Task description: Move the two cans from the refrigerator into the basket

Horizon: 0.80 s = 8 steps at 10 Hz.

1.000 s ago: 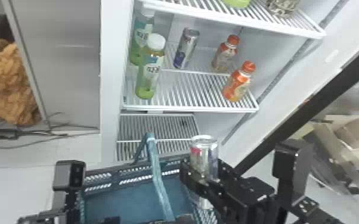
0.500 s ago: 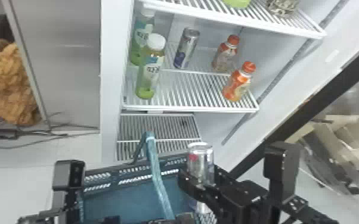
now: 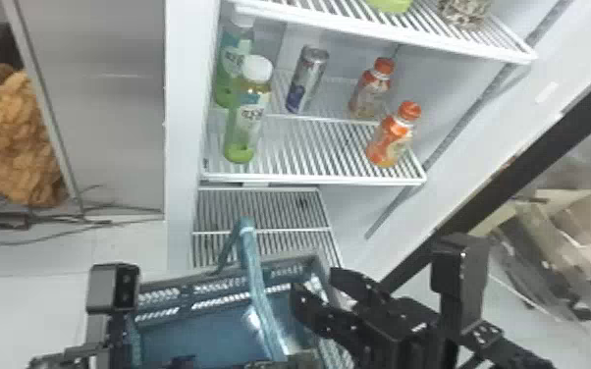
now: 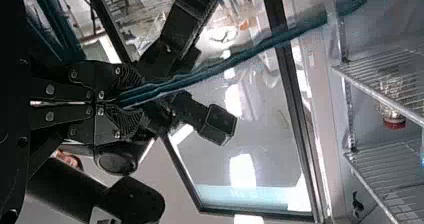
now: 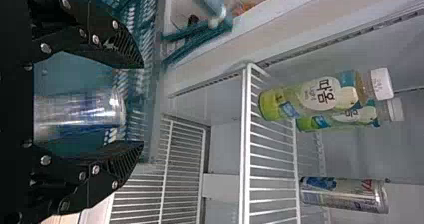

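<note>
The right gripper (image 3: 313, 281) is standing over the right-hand part of the teal perforated plastic basket (image 3: 201, 338). Its two black fingers are standing apart, and nothing is being clamped. In the right wrist view, the silver cylindrical can (image 5: 80, 114) is sitting inside the basket, showing between those fingers with a gap on either side.

The left gripper (image 3: 265, 364) is holding position at the near side of the basket. In the left wrist view, its fingers are closing together on the teal basket handle (image 4: 225, 66), which is rising over the basket in the head view.

The second can, a slim silver can with a blue lower section (image 3: 307, 78), is standing on the white wire shelf (image 3: 309, 179) of the refrigerator, toward the back. On its left, two clear bottles with green contents and white caps (image 3: 248, 118) are standing one behind the other. On its right, two orange-capped bottles with orange labels (image 3: 390, 140) are standing in the same arrangement.

A lower white wire rack (image 3: 260, 211) is extending beneath the shelf. A brown crumpled material (image 3: 10, 137) is occupying the far left of the head view.
</note>
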Available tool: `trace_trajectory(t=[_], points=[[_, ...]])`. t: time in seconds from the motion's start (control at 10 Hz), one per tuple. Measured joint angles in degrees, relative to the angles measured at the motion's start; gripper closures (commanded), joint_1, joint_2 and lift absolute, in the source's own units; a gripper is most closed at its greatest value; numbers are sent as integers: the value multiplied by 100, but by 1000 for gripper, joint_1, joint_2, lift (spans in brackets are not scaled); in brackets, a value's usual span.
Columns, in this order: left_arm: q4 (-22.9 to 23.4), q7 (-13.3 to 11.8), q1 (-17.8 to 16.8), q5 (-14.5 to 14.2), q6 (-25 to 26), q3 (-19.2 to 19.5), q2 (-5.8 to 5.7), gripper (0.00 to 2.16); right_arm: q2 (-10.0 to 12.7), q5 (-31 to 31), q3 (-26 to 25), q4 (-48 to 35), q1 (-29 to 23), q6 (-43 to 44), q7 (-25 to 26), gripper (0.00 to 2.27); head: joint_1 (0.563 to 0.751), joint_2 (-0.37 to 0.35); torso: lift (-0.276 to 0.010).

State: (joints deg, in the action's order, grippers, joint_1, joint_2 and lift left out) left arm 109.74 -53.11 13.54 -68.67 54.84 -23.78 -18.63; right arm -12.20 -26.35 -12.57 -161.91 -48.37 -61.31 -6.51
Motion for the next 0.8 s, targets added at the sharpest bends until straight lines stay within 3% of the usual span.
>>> trace_trajectory(t=[0.8], points=[[2, 3, 5, 0, -9, 13, 9, 1162, 79, 246, -137, 161, 135, 1641, -8, 499, 695, -350, -276]])
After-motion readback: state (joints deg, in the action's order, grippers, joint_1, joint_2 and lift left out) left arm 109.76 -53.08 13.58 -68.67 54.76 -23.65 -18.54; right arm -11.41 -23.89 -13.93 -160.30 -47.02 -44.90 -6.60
